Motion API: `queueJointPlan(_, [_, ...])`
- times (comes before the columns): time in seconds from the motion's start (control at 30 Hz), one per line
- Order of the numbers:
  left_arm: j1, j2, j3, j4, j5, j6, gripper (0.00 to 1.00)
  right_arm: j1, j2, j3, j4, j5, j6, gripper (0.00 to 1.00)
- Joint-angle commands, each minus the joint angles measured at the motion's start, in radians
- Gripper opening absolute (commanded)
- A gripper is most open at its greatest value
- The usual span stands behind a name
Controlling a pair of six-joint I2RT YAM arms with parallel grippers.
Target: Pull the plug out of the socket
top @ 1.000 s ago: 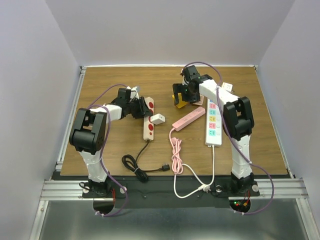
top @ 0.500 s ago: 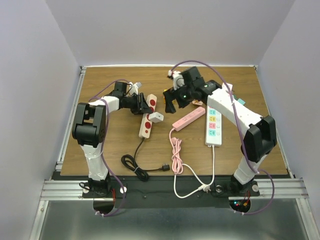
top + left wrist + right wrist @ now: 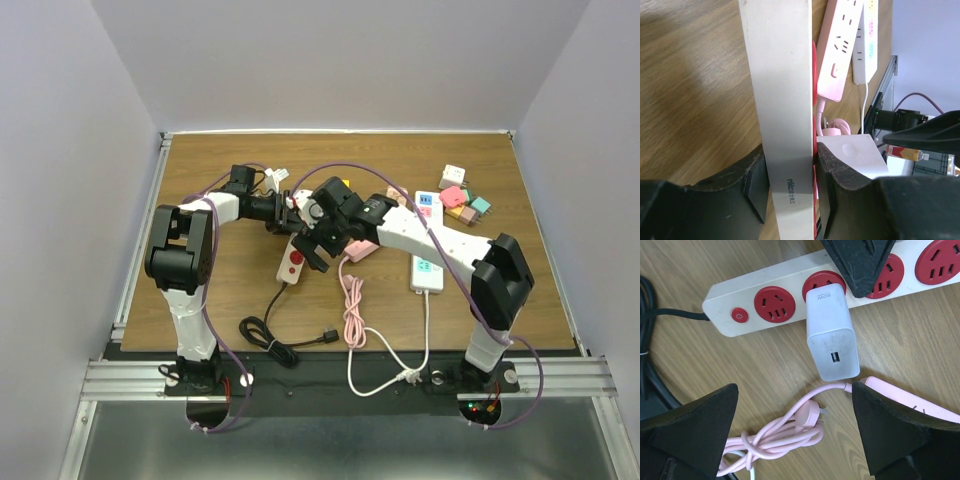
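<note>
Right wrist view: open right tool (image 3: 795,390) above the seated plug (image 3: 832,337), left tool (image 3: 791,190) clamped on the socket strip (image 3: 790,272).

The white plug sits in the second red socket from the strip's switch end, ahead of the right tool and nearer the right-hand one of its spread fingers, which touch nothing. The left tool's fingers press both long sides of the white strip, the plug's body just beside one of them. A pink cord (image 3: 785,432) lies coiled on the tabletop (image 3: 765,370) under the right tool, a pink power strip (image 3: 837,50) partly under its right-hand finger, and a black cord (image 3: 670,315) leaves the strip's switch end.
</note>
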Motion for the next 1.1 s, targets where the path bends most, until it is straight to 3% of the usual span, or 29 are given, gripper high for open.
queueJointPlan(0.0, [0.002,-0.093,-0.006,-0.011,0.114,0.010,0.00,0.027,0.025,0.035,0.043,0.100,-0.040,1.00])
queueJointPlan(0.23, [-0.014,-0.130,-0.026,-0.008,0.140,0.024,0.00,0.039,0.116,0.084,0.049,0.130,-0.046,0.99])
queueJointPlan(0.37, [-0.023,-0.145,-0.042,-0.008,0.155,0.031,0.00,0.039,0.197,0.170,0.052,0.073,-0.037,0.93])
queueJointPlan(0.5, [-0.025,-0.154,-0.055,-0.011,0.150,0.042,0.00,0.041,0.242,0.238,0.042,0.047,-0.014,0.64])
queueJointPlan(0.53, [-0.025,-0.156,-0.056,-0.015,0.138,0.042,0.00,0.041,0.243,0.241,0.035,0.047,-0.009,0.32])
queueJointPlan(0.6, [-0.025,-0.144,-0.047,-0.046,0.077,0.082,0.00,0.041,0.228,0.229,0.034,0.064,-0.009,0.04])
queueJointPlan(0.63, [-0.025,-0.131,-0.038,-0.098,0.045,0.103,0.00,0.041,0.202,0.209,0.031,0.070,-0.007,0.00])
queueJointPlan(0.77, [-0.025,-0.052,-0.024,-0.157,-0.113,0.149,0.00,0.041,0.121,0.157,0.028,0.096,-0.010,0.00])
queueJointPlan(1.07, [-0.025,0.019,-0.015,-0.183,-0.313,0.179,0.00,0.035,-0.005,0.101,-0.018,0.131,-0.021,0.00])
